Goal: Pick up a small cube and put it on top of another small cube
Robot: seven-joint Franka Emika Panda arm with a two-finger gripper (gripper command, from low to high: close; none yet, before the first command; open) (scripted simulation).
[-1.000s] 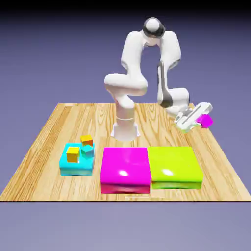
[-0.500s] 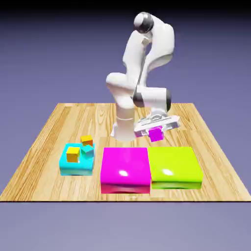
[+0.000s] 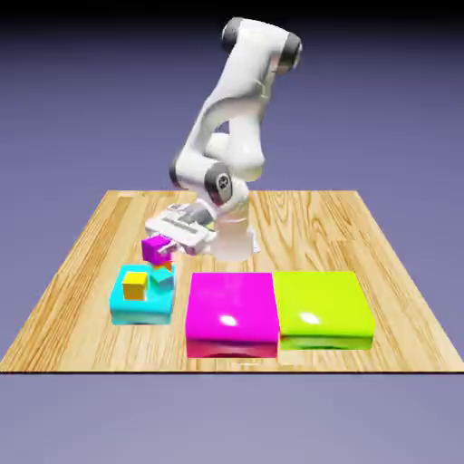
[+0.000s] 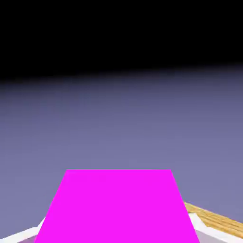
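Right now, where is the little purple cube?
In the exterior view, the little purple cube is toward the left, held in the robot's hand, above the far side of the small cyan block.

On the tabletop [image 3: 299,222], two large blocks [image 3: 232,313] [image 3: 322,308] adjoin; at the exterior view's left, a smaller block [image 3: 140,313] bears two small cubes [image 3: 134,287] [image 3: 162,279], side by side.

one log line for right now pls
jaws: shut on small magenta cube | cube: held above table, near cyan block | stack: not yet made | hand view: cube, backdrop, table edge
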